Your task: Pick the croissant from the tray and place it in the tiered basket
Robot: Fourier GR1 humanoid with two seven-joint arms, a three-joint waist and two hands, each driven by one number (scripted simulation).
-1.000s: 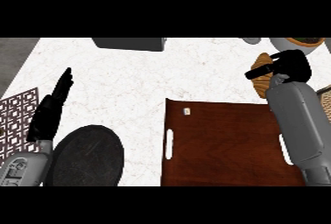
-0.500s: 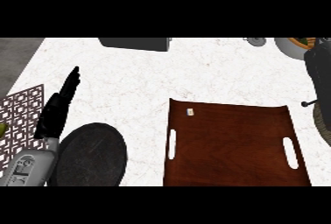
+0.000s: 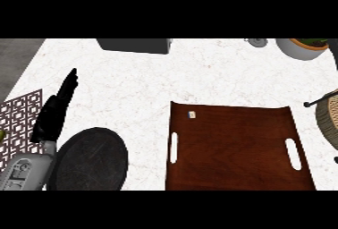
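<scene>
Resting left hand (image 3: 58,109) beside tray (image 3: 231,147)

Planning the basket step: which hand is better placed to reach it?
Probably right: the basket sits at the right edge; the left hand rests open far left, beyond the tray. Right hand is out of view.

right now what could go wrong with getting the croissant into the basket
The right hand and the croissant are both out of view, so the placement cannot be checked from here. Only an edge of the basket shows at the right, so a release could miss it. The left hand rests open beside the dark plate.
</scene>
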